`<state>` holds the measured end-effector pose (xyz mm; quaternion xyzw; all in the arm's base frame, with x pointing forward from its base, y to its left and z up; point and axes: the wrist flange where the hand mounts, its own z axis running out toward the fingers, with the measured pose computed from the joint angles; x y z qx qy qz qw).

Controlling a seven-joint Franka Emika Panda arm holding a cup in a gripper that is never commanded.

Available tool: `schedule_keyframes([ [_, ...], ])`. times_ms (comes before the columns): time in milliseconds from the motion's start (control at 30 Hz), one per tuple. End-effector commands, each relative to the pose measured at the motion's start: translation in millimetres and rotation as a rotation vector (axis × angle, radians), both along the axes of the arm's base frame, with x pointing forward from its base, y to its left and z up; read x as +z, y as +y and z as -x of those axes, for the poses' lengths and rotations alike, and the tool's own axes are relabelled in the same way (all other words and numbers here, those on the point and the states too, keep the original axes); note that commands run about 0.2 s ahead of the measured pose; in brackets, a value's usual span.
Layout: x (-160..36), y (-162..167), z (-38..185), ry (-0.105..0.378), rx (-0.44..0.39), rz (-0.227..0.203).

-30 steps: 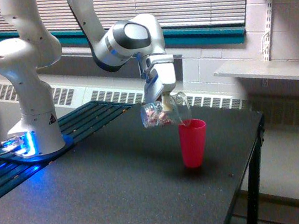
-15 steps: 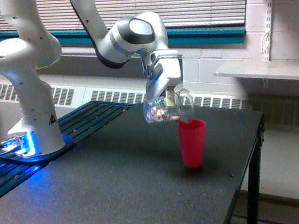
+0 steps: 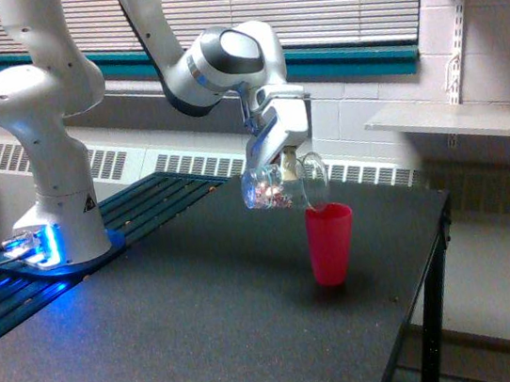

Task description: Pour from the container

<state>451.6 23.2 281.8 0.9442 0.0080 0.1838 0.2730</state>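
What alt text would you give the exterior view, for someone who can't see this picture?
A white robot arm's gripper holds a clear glass mug tipped on its side, mouth just above an upright pink cup on a dark table. The mug holds small pinkish pieces. Window blinds and a wall shelf are behind.

No readable text; only a small triangular warning sign on the robot base [image 3: 66, 213].

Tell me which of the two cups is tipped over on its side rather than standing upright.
The clear glass mug, held in the gripper above the table. The pink cup stands upright on the table below its mouth.
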Motion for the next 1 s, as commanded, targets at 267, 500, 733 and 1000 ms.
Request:
schedule_keyframes([
  [267, 6.2, 4, -4, 0.012, 0.042, 0.048],
  [500, 5.3, 11, -8, 0.025, 0.064, 0.078],
  [733, 2.4, 16, -11, 0.042, 0.078, 0.101],
  [1000, -1.8, 21, -12, 0.062, 0.1, 0.132],
])
